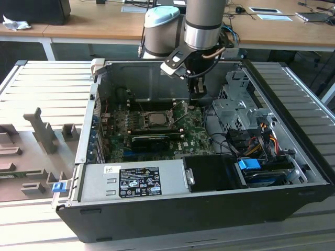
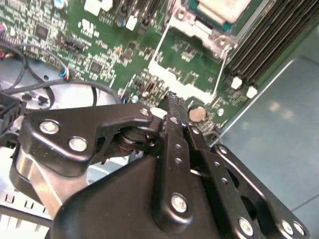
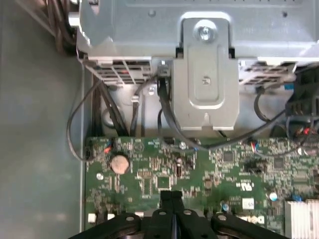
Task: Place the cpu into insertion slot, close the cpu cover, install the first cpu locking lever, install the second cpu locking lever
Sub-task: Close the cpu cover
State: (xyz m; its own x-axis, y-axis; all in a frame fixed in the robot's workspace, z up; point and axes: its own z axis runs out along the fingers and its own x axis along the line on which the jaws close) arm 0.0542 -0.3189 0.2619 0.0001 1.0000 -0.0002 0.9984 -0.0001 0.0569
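Gripper hangs inside case, on exterior view's right of insertion slot, well apart from it. Fingers pressed together, nothing held, tips over green board near coin battery. Cpu sits in slot. Cpu cover seems still open, tilted away from it; angle poor. Thin lever slants beside slot.

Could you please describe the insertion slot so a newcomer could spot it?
Inside the open black computer case, find the green circuit board. The insertion slot sits near its middle, beside a long black block; unlike that block, it is square and metal-rimmed.
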